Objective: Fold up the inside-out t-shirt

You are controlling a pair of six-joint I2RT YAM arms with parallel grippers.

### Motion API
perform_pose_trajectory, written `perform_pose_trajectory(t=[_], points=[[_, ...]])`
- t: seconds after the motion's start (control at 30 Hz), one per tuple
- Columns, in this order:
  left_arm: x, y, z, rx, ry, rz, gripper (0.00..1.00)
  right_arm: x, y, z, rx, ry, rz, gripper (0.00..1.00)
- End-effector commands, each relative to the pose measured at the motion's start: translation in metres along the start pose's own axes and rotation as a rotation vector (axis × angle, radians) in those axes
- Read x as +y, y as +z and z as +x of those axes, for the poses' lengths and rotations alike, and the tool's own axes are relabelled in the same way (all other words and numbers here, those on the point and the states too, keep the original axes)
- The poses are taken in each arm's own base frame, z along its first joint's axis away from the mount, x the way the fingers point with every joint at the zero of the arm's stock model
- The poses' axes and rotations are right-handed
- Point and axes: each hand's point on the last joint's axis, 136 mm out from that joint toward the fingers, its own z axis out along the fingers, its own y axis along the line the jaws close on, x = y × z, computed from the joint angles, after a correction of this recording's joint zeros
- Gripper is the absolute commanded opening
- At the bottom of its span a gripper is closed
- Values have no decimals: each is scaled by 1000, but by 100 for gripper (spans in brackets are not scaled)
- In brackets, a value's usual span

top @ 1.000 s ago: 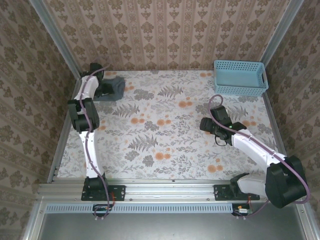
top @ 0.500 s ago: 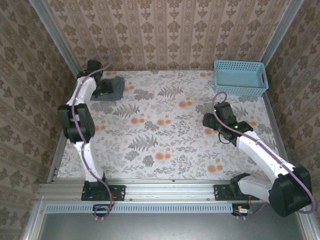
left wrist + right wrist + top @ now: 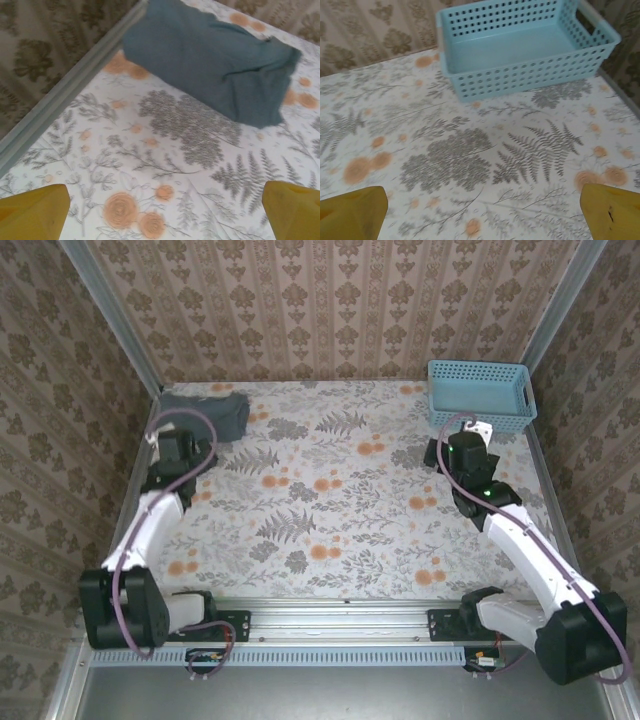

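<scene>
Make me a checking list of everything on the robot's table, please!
Surface: flowery table, flat, no spills seen.
Job's things: dark grey t-shirt, a flat, roughly rectangular bundle in the far left corner, beside the table's edge strip; nothing is touching it.
Clutter: light blue basket in the far right corner, empty.
Grippers: left gripper open, holding nothing, facing the t-shirt; right gripper open, holding nothing, facing the basket.
Cables: purple cables run along both arms, looping by each wrist; no snags seen.
Surroundings: patterned walls on three sides, metal rail at the near edge.
</scene>
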Motion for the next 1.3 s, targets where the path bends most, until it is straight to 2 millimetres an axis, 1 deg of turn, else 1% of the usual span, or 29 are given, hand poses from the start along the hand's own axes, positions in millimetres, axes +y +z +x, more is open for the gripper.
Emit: perform_pose_trajectory(t=[0.0, 0.03, 0.07, 0.1, 0.17, 0.23, 0.33, 0.4, 0.5, 0.57, 0.6, 0.63, 0.7, 0.77, 0.83, 0.87, 0.93, 0.97, 1.17, 1.27], points=[[0, -3, -32, -295, -38, 15, 100, -14, 24, 3, -20, -49, 121, 100], [-7, 3, -24, -302, 30, 51, 100, -14, 31, 7, -18, -69, 128, 100], [-16, 9, -15, -271, 102, 90, 100, -13, 38, 11, -23, -90, 134, 100], [-18, 17, -4, -203, 145, 83, 100, -12, 45, 16, -30, -118, 137, 100], [-19, 25, 12, -127, 183, 69, 100, -13, 53, 22, -61, -150, 147, 100], [-21, 23, 14, -134, 208, 78, 100, -15, 58, 27, -90, -170, 150, 100], [-22, 18, 19, -195, 293, 83, 100, -13, 64, 39, -99, -205, 119, 100], [-21, 23, 29, -182, 344, 85, 100, -13, 67, 48, -100, -218, 107, 100], [-24, 34, 42, -169, 367, 103, 100, -9, 72, 57, -108, -220, 81, 100], [-29, 39, 43, -199, 376, 128, 100, -7, 73, 58, -114, -229, 68, 100], [-35, 40, 45, -184, 391, 163, 100, -4, 73, 57, -124, -235, 54, 100], [-40, 40, 43, -206, 409, 184, 100, -3, 72, 54, -142, -237, 47, 100], [-43, 47, 41, -194, 427, 195, 100, 2, 72, 53, -153, -245, 20, 100], [-48, 51, 45, -207, 432, 267, 100, 5, 71, 52, -161, -250, 1, 100], [-40, 58, 53, -240, 392, 279, 100, 6, 71, 54, -165, -255, -7, 100], [-38, 59, 53, -272, 386, 279, 100, 6, 71, 55, -166, -257, -10, 100], [-33, 60, 55, -234, 365, 256, 100, 6, 70, 55, -166, -264, -15, 100], [-34, 60, 53, -257, 374, 252, 100, 5, 70, 55, -169, -264, -14, 100], [-34, 60, 54, -254, 391, 207, 100, 3, 71, 51, -182, -257, -16, 100], [-34, 60, 54, -256, 391, 206, 100, -2, 72, 50, -187, -218, -25, 100]])
